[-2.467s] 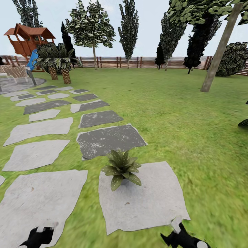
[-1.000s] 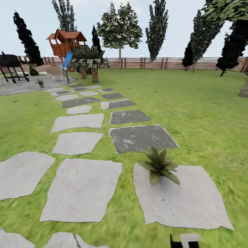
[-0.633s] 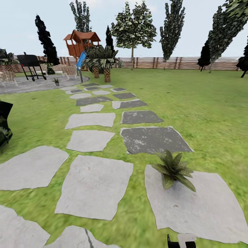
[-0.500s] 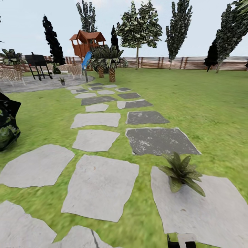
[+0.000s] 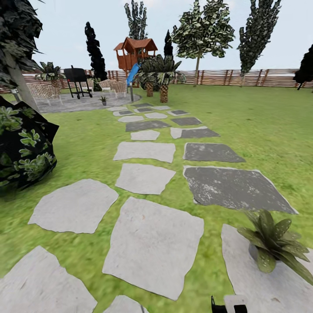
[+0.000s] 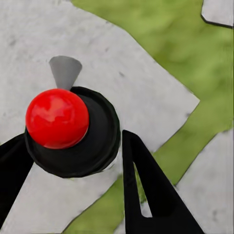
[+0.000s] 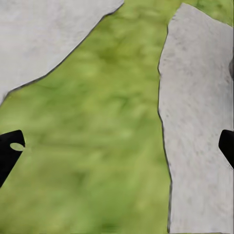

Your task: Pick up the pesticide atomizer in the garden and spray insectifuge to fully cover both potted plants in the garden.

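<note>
No writing or label can be read anywhere. A lawn [image 5: 243,113] crossed by grey stepping stones [image 5: 154,245] is seen, bounded by a brown slatted fence [image 5: 243,77]. One potted plant [image 5: 276,243] stands on a pale stone at the near right; a second, smaller one [image 5: 103,100] sits on the round paved patio [image 5: 82,103] beside a black grill [image 5: 77,80]. A wooden playhouse [image 5: 135,51] rises behind. The right gripper [image 7: 117,146] is spread wide and empty above grass. The left gripper [image 6: 73,161] holds a black object with a red ball [image 6: 57,118] on top. The atomizer is this black object.
</note>
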